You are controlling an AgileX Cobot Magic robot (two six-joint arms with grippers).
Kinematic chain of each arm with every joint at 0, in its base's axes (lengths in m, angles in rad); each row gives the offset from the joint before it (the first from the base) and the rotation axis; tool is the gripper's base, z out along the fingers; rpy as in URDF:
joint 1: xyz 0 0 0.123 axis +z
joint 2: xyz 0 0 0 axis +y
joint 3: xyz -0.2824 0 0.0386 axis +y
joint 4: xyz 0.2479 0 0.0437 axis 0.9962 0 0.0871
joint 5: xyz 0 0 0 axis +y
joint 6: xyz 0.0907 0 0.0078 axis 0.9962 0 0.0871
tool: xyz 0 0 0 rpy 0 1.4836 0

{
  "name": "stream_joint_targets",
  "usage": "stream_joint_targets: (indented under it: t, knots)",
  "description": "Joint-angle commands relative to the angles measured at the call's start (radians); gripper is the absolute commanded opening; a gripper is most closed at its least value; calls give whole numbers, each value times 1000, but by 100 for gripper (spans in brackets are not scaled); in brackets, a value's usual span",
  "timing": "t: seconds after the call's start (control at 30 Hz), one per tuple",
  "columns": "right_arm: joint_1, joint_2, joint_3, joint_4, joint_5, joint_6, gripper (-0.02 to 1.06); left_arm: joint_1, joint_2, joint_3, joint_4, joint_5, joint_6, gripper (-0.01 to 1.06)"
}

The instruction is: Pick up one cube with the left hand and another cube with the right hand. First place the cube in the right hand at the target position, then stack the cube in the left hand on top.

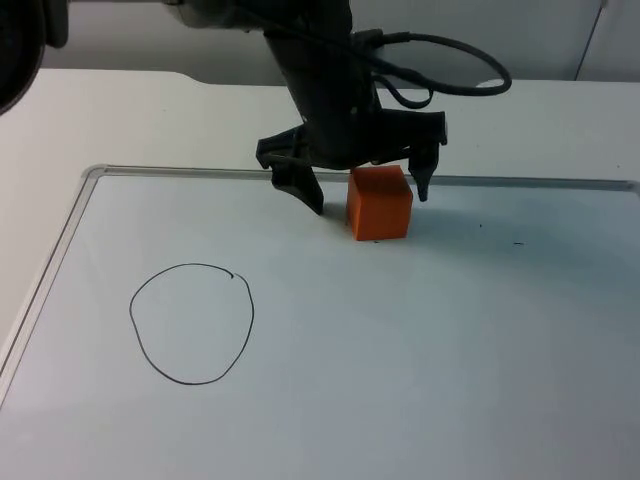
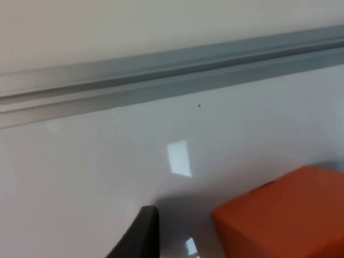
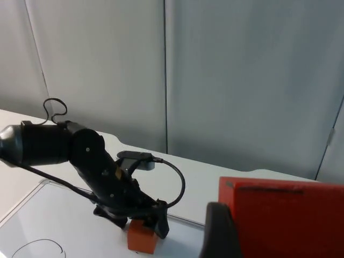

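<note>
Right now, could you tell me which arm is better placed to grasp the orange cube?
Left. The left gripper stands open astride the orange cube; the right gripper is raised away, holding a red cube.

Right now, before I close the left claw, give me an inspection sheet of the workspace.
Surface: white board with a grey frame, lying on the table.
Job's things: orange cube standing on the board near its far edge; red cube held up in the air; empty drawn circle on the board.
Clutter: nothing seen.
Grippers: left claw open, lowered around the orange cube, one finger on each side, not yet gripping; right claw raised high, shut on the red cube.
Stray cables: nothing seen.
Surroundings: grey partition behind the table.
</note>
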Motion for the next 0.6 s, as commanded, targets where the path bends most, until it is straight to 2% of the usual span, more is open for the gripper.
stream_joint_targets:
  t: [0.0,0.33,0.43,0.47,0.57]
  knots:
    - [-4,2,5,4,-11,-9,0,-7,6,-11,4,-13,-1,104]
    - [-4,2,5,4,-40,-9,0,-8,6,-11,16,27,25,94]
    - [-4,2,5,4,-51,-9,0,-8,6,-11,20,29,25,70]
    - [-4,2,5,4,-51,-9,0,-8,6,-11,20,29,25,70]
    - [-4,2,5,4,-51,-9,0,-8,6,-11,20,26,25,39]
